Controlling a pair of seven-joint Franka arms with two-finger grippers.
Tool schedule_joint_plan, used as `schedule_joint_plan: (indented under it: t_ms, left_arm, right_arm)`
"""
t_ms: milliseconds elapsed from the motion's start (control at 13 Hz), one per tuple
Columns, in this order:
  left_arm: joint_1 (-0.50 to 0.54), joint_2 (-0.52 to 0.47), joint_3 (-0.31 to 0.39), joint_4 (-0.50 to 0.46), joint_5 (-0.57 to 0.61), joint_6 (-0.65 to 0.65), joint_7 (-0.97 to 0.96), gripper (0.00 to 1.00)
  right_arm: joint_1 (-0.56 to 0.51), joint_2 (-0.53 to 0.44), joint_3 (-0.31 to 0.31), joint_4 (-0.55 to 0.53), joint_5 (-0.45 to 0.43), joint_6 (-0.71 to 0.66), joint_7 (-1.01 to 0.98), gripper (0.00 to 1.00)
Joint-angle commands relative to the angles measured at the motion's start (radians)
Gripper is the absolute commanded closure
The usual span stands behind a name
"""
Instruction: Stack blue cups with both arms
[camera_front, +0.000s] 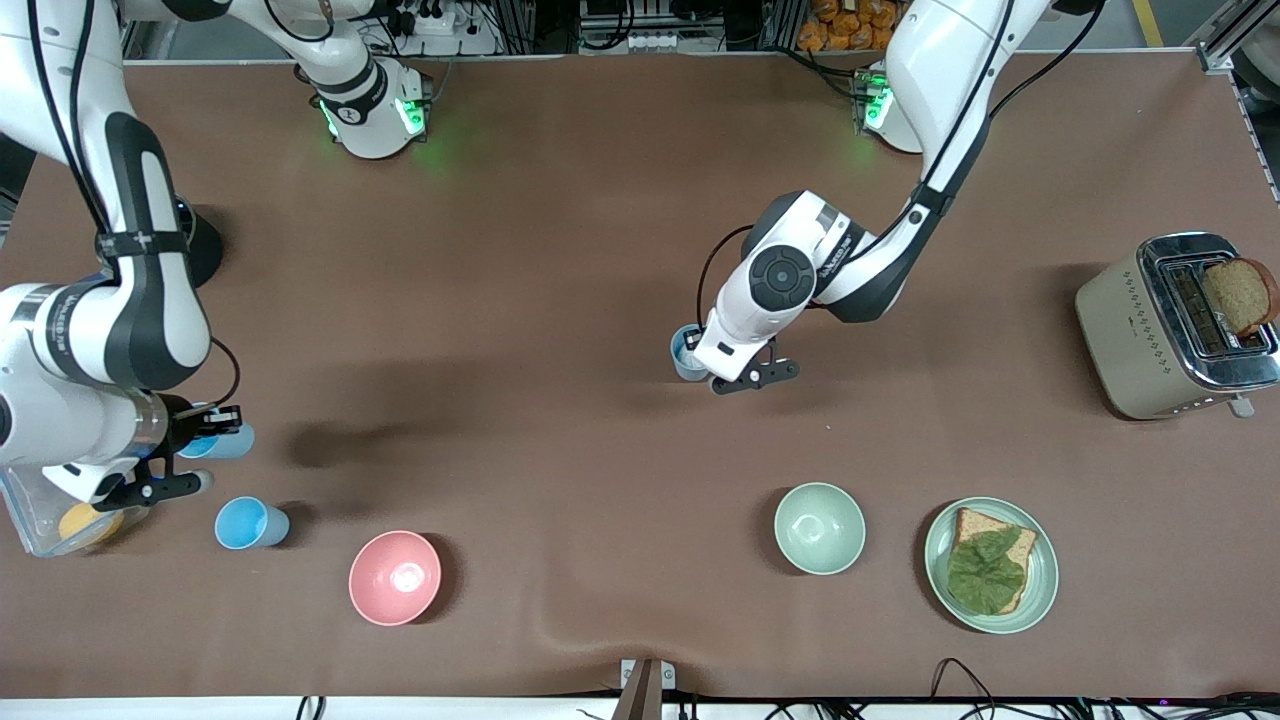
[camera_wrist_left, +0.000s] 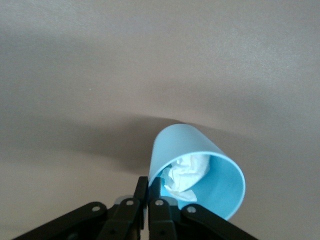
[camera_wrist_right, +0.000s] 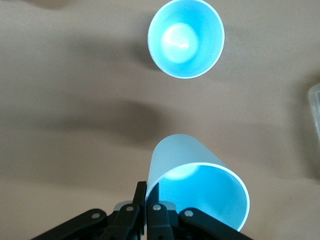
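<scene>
left gripper at frame centre pinches the rim of a paper-stuffed blue cup; right gripper at the left edge clamps a second cup, over the standing third cup on the tabletop.

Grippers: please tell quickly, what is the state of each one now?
Left gripper: shut on the rim of a blue cup with paper inside.
Right gripper: shut on the rim of an empty blue cup.

Right claw pinching rim of held cup; second cup upright on table.
</scene>
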Motion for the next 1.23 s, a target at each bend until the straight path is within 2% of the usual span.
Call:
schedule_joint_plan:
  t_ms: [0,154,385,538,769,1000,1154]
  left_arm:
    - [-0.002,-0.008,-0.002,0.001,-0.025,0.015,-0.006,0.00]
    - [0.006,-0.054,-0.002,0.006,-0.024,0.009,-0.059,0.00]
    - [0.032,-0.213,0.004,0.009,-0.013,-0.066,-0.061,0.00]
    - [0.084,-0.333,0.008,0.011,0.001,-0.144,-0.058,0.00]
    - [0.179,-0.468,0.007,0.017,0.105,-0.268,-0.006,0.00]
    - [0.306,-0.608,0.008,0.020,0.102,-0.348,0.098,0.00]
    - [0.407,-0.645,0.009,0.066,0.095,-0.441,0.222,0.00]
  right_arm:
    - [-0.017,0.012,0.016,0.011,0.021,0.007,-0.040,1.00]
    - [-0.009,0.011,0.014,0.011,0.029,0.007,-0.040,1.00]
    - [0.012,0.002,0.024,0.011,0.035,-0.007,-0.019,1.00]
    - [0.122,-0.024,0.030,0.025,0.046,-0.087,0.178,1.00]
    - [0.314,-0.032,0.031,0.078,0.050,-0.117,0.545,1.00]
    - [0.432,-0.025,0.031,0.106,0.108,-0.120,0.733,1.00]
    - [0.526,-0.012,0.031,0.149,0.162,-0.105,0.875,1.00]
